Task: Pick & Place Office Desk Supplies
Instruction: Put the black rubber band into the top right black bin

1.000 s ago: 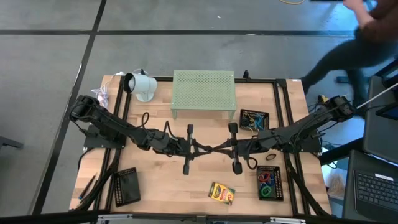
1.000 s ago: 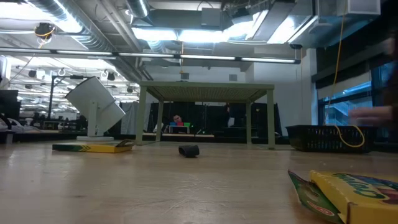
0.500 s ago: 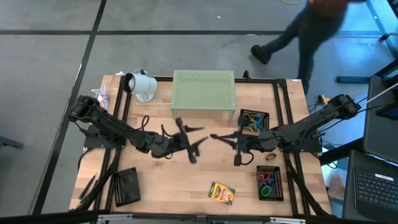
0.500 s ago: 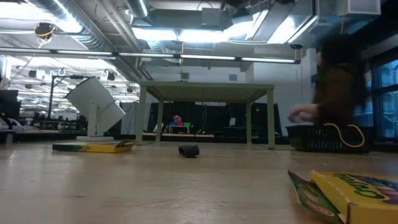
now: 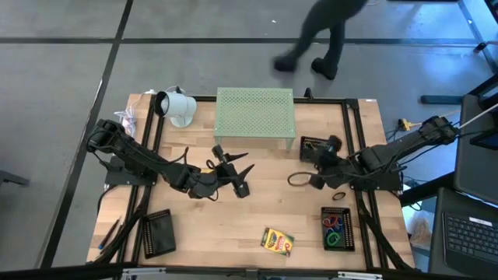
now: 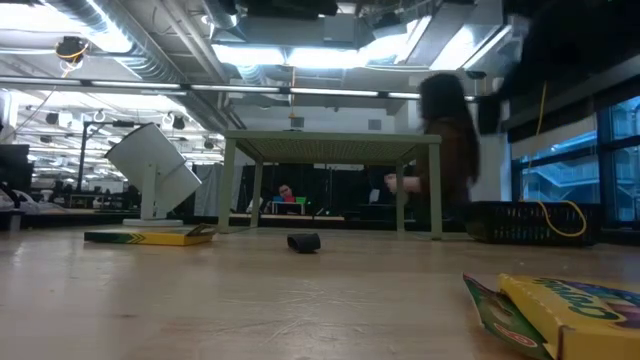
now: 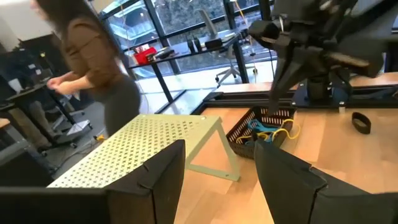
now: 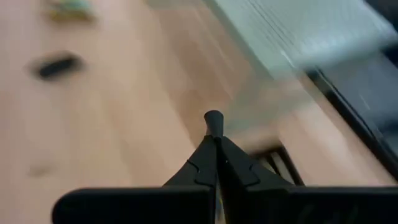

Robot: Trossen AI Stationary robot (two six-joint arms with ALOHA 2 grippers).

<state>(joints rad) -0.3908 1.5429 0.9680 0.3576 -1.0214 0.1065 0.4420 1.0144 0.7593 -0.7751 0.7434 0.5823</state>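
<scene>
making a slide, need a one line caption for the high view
Left tool open and right tool shut above the table, in front of the green perforated stand, crayon box untouched.

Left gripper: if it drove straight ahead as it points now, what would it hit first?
Probably the pale green perforated stand: the open left gripper looks right at its near corner. The black mesh basket of wires lies beyond, slightly aside. Depth is uncertain.

The wooden table (image 5: 202, 222) carried a green stand (image 5: 254, 117) at upper centre, a lamp (image 5: 175, 106) upper left, a crayon box (image 5: 276, 241) at lower centre, and trays (image 5: 337, 228) lower left and lower right.
</scene>
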